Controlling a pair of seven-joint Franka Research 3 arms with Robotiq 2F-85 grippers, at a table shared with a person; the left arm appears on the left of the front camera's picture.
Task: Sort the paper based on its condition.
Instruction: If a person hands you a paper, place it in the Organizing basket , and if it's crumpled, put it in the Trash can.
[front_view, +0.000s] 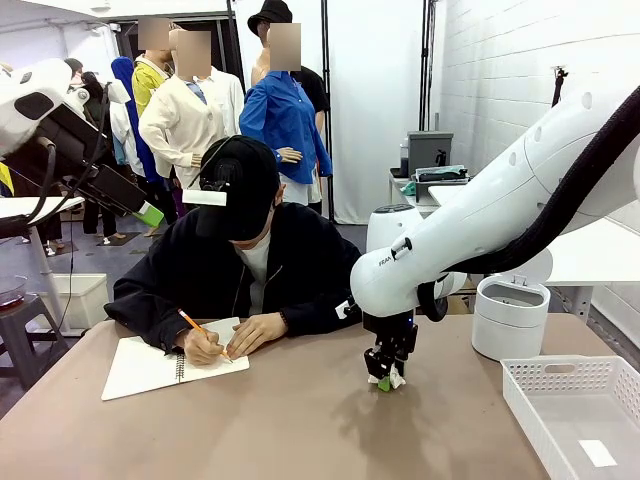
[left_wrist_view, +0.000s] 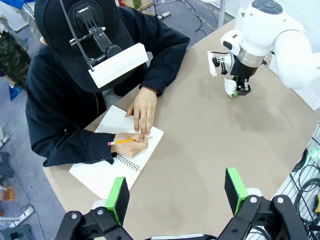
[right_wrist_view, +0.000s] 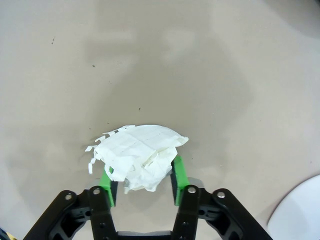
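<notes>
**Right gripper** (right_wrist_view: 142, 184): partly closed, green pads (right_wrist_view: 179, 175) on either side of the crumpled paper wad (right_wrist_view: 137, 155). Closing around it low at the tabletop, mid-table, near the robot's right side.

**Left gripper** (left_wrist_view: 176, 195): spread wide, nothing between the pads. Hanging high above the table, well apart from the wad.

**Table** (front_view: 300, 425): brown, flat and bare around the wad.

**White slotted basket** (front_view: 522, 400): at the right near corner, with a flat slip of paper (front_view: 598, 452) inside. Probably the place for sheets in good condition.

**White round bin** (front_view: 510, 320): just behind the basket, top open. Probably the place for spoiled paper.

**Spiral notebook** (front_view: 160, 365): on the far left, under the person's writing hands (front_view: 205, 347). Not part of the pick.

**Crumpled paper wad**, handling: judged very light, soft and springy, with a torn fringe along one edge.
- Yields under squeeze, so loose flaps may slip out.
- Best held across the thick middle, not by the fringe.
- Not fragile, though a tear is possible if snagged.
</notes>
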